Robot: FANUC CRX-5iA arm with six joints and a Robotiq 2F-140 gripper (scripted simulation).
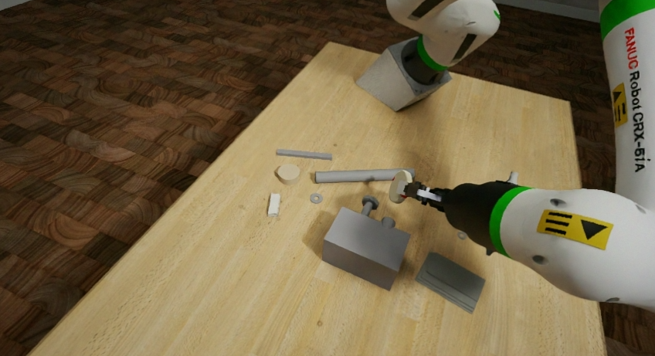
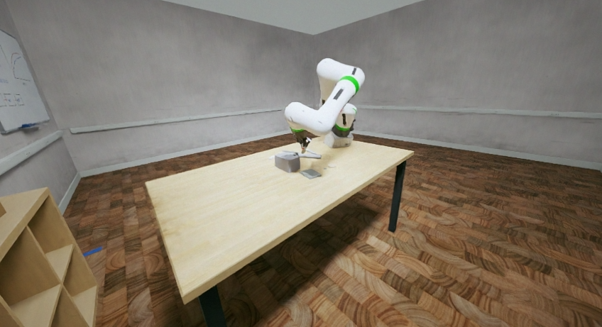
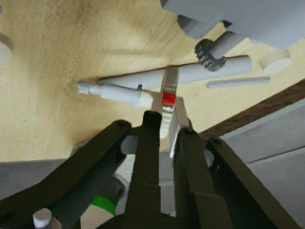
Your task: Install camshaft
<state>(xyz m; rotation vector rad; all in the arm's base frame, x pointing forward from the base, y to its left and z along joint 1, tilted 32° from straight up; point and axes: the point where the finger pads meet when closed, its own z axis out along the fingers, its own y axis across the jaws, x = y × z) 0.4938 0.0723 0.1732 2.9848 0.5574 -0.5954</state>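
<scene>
The grey engine case [image 1: 365, 247] stands on the table, with its small crank gear [image 1: 368, 201] on a stub on its far side. My gripper [image 1: 415, 192] reaches in from the right and is shut on the camshaft. The camshaft's cream big gear [image 1: 398, 191] hangs just above the table, to the right of the crank gear and apart from it. In the wrist view a red mark [image 3: 168, 97] sits just past my fingertips, and a white shaft [image 3: 117, 93] runs sideways from there.
A long grey rod [image 1: 363, 174] lies just behind the big gear. A thin rod [image 1: 303, 154], a cream disc [image 1: 288, 173], a white block [image 1: 273, 204] and a washer [image 1: 315, 195] lie to the left. A grey plate [image 1: 450, 281] lies right of the case. The robot's base block [image 1: 399, 76] stands at the back.
</scene>
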